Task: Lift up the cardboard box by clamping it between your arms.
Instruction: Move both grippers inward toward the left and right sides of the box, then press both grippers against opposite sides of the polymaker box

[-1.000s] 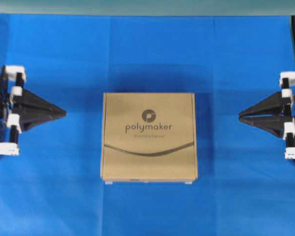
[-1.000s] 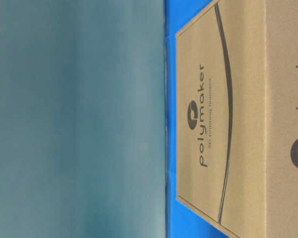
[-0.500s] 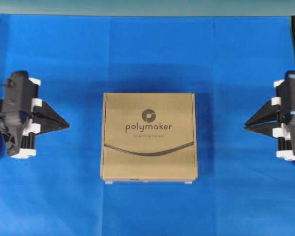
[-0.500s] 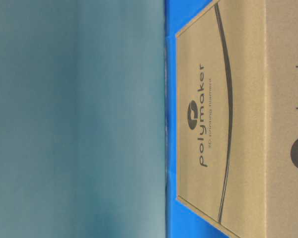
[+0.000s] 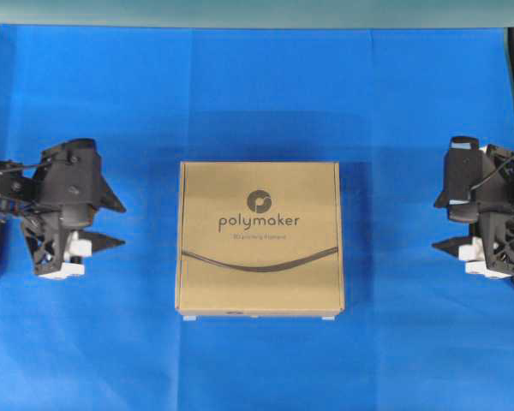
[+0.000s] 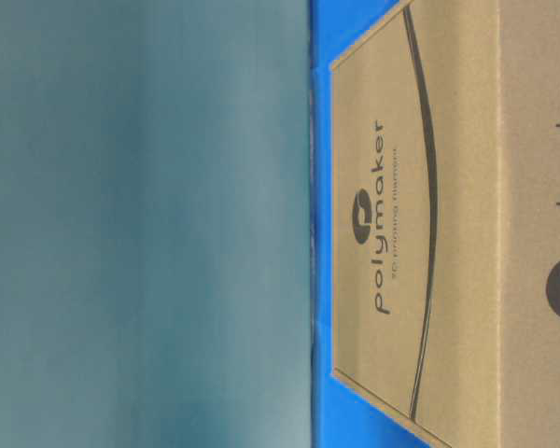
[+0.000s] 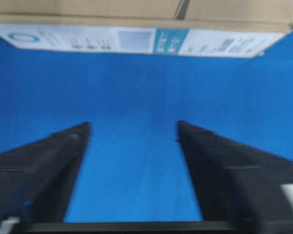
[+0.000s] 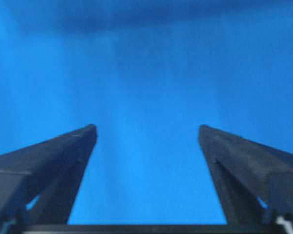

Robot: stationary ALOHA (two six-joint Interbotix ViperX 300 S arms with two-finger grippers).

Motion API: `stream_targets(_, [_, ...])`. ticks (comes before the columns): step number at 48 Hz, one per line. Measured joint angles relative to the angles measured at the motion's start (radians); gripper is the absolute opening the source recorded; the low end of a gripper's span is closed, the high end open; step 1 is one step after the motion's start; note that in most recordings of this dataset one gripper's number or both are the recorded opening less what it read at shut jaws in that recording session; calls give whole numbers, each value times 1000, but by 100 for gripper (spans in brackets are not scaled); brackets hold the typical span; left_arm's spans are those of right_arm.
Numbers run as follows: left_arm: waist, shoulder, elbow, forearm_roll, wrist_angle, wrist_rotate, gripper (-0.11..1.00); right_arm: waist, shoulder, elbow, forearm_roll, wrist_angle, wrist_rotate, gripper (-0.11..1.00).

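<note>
A: Box first. Where does it sit?

B: The cardboard box (image 5: pixel 259 238) lies flat in the middle of the blue cloth (image 5: pixel 257 94), lid up and shut; what is inside cannot be seen. It is nearly square, so no clear long axis. Its edges run parallel to the edges of the overhead view. The "polymaker" print reads upright from above, with the curved black line below it, toward the near edge.

A: Anything on its sides?

B: The left wrist view shows a white and teal label (image 7: pixel 136 41) along the side facing that arm. The table-level view is turned sideways; it shows the box top and front close up against a plain grey-green wall (image 6: pixel 140 224).

A: Left arm?

B: The left gripper (image 5: pixel 117 224) is on the left of the box, level with it, fingers pointing toward it, well apart from it. Jaws spread wide, nothing between them but cloth.

A: Right arm?

B: The right gripper (image 5: pixel 439 224) mirrors it on the far right, also pointing at the box and well apart from it. Jaws spread, empty. Its wrist view shows only cloth ahead, with a dark blurred band along the top.
</note>
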Motion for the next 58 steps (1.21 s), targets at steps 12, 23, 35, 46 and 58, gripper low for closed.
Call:
stream_targets(12, [12, 92, -17, -2, -8, -2, 86, -3, 67, 0, -12, -14, -2, 98])
stream_targets(23, [25, 189, -37, 0, -71, 0, 87, -5, 167, 0, -12, -130, -2, 99])
stream_targets(35, [32, 298, -86, -2, -83, 6, 87, -6, 330, -44, -14, -213, -2, 99])
stream_targets(46, [32, 374, -132, 0, -98, 5, 87, -6, 469, -129, -14, -255, -2, 99])
stream_targets(58, [32, 413, -164, -2, -106, 15, 87, -2, 588, -198, -14, -313, -2, 99])
